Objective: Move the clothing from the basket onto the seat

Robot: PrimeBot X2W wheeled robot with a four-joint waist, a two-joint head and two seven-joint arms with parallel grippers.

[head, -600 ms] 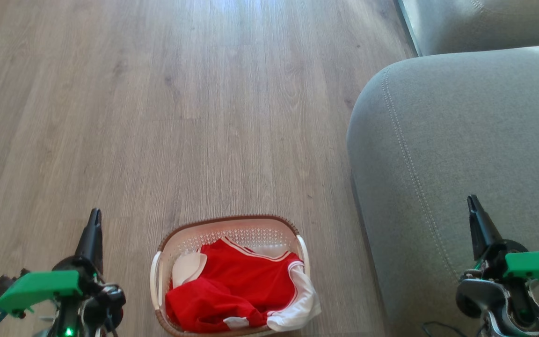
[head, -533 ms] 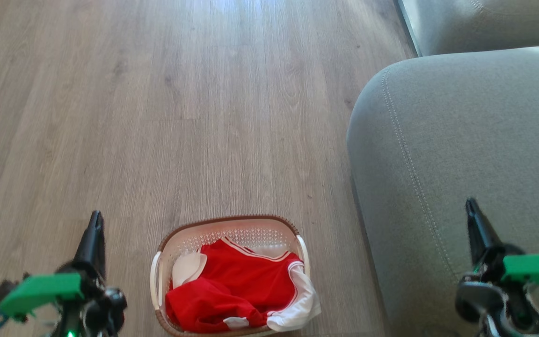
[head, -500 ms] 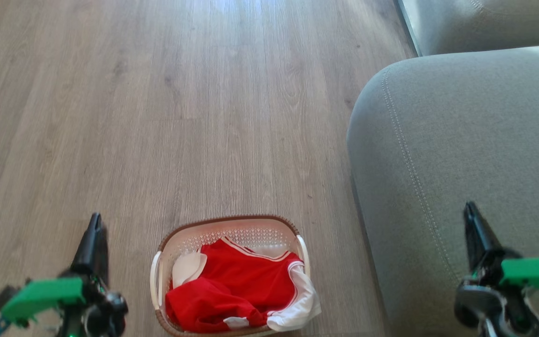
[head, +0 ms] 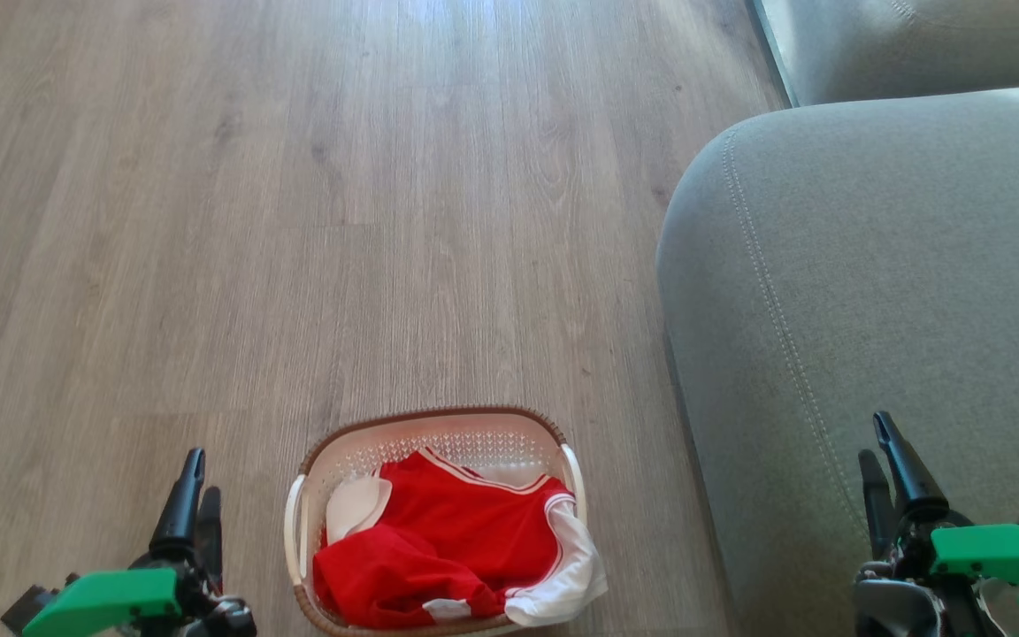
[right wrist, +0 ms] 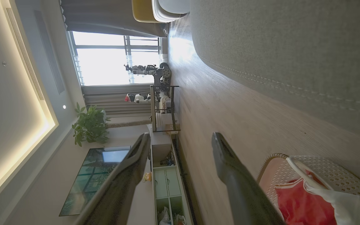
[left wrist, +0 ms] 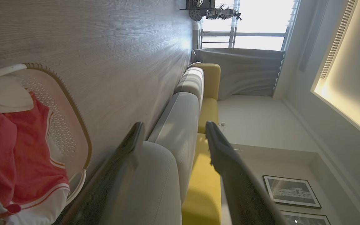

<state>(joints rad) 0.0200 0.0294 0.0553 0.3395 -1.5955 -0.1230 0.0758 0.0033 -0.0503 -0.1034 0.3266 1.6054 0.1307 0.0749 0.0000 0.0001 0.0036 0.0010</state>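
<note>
Nearest, low left: left gripper (head: 198,478), long dark fingers spread apart, empty. Low right: right gripper (head: 872,438), equally parted, empty, seen against the large grey woven-fabric sofa seat (head: 872,265). Between them, soft red-and-white sports clothing (head: 439,548), crumpled inside the small cream perforated plastic basket (head: 430,414), brown braided rim. Beyond, grey-brown wood-plank floor (head: 297,221).

Soft red sports clothing (head: 439,548) w/ white trim & sleeve parts lies crumpled in a small cream-white perforated plastic basket (head: 430,413) w/ brown braided rim; one white part hangs over its right side. Basket stands upright on wood floor (head: 297,221), near the big grey woven-fabric seat (head: 872,265), rounded corner, double-stitched.
</note>
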